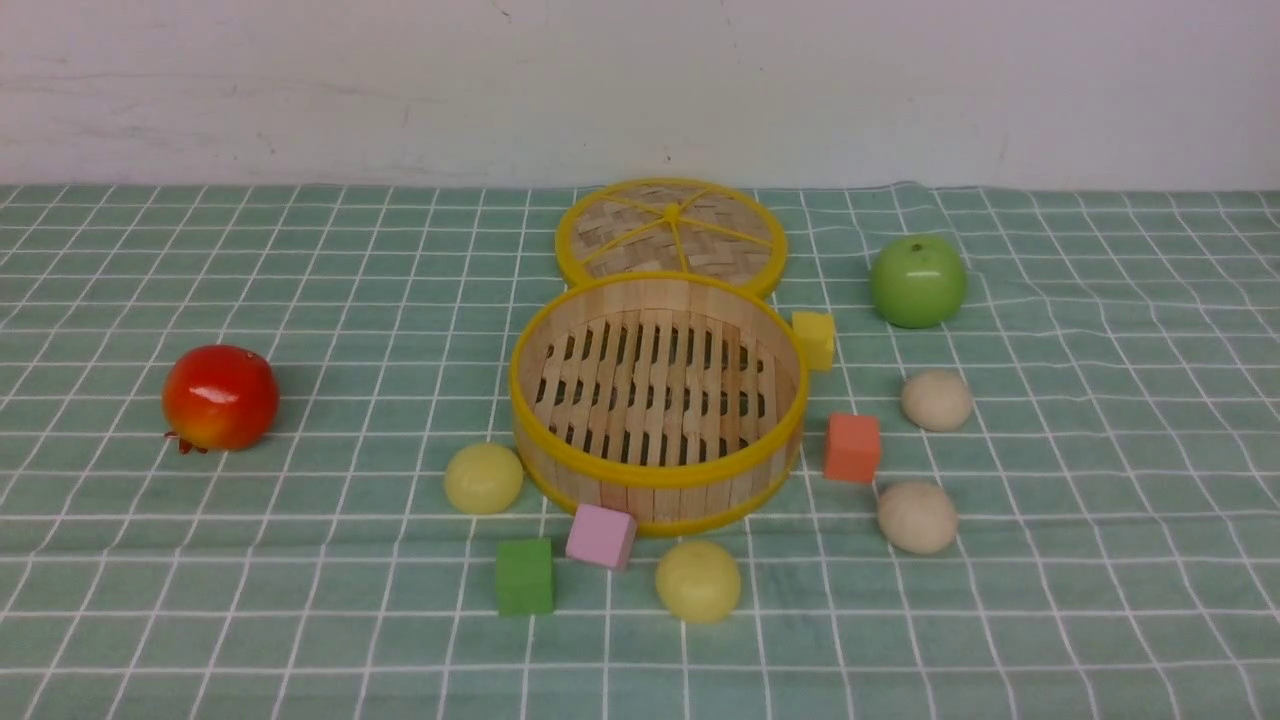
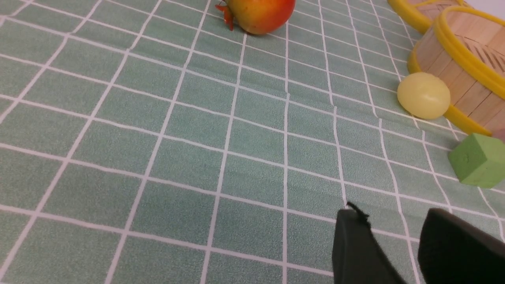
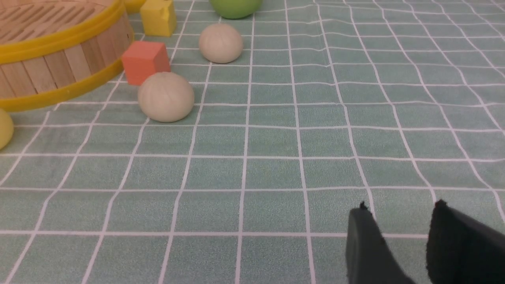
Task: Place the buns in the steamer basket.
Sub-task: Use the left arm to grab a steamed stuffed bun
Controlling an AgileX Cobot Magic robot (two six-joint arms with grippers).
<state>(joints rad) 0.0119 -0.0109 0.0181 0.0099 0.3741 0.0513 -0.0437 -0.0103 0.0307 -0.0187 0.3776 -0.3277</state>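
Starting left: no trouble from the red fruit (image 1: 220,397), well apart from everything. Carrying nothing in the left pincer (image 2: 390,215): jaws parted, only bare worktop (image 1: 300,600) between them.

Next, the left yellow bun (image 1: 483,478), just beside the wall of the steamer basket (image 1: 655,478). Closing there, likely to clip the rim with one finger, or to squirt the smooth dome out sideways.

Then the green cube (image 1: 524,576) and pink cube (image 1: 601,536), crowding the front yellow bun (image 1: 698,581). Easy to shove a cube or catch one by mistake. Cannot tell whether pink touches the basket.

Basket empty, lid (image 1: 671,232) flat behind it. Could slide under any bump and spoil the aim.

Further right, the orange cube (image 1: 852,448) near the nearer beige bun (image 1: 917,516), on the way to the basket. Risks being knocked on the carry. Less worry for the far beige bun (image 1: 937,400), standing free below the green apple (image 1: 918,281).

Holding nothing in the right pincer (image 3: 400,205) either: jaws apart over bare cloth.
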